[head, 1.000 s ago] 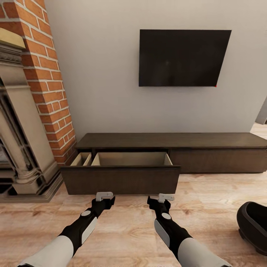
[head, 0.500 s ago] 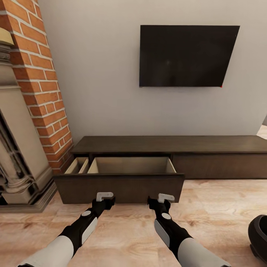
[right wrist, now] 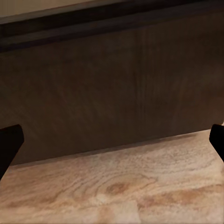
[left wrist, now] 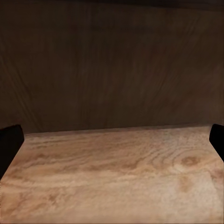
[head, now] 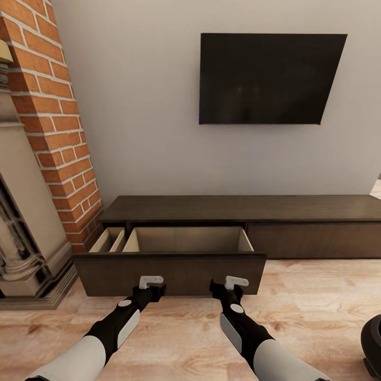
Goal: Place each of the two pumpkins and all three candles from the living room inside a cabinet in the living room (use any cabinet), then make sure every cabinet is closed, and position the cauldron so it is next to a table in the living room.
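Rolled closer: cabinet [head: 238, 207] drawer front [head: 169, 272] now just ahead of both sets of fingers, left [head: 151, 283] and right [head: 233, 286], spread, empty. Drawer open, nothing visible inside. Cauldron [head: 372, 341] now at frame edge. Next: push shut, probably.

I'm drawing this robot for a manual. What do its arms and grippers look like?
Both arms have pale grey-white upper shells that narrow into black forearms, each with a light grey oval panel and a small round grey button. The left gripper and right gripper are black with a light grey block on top. The fingers are black.
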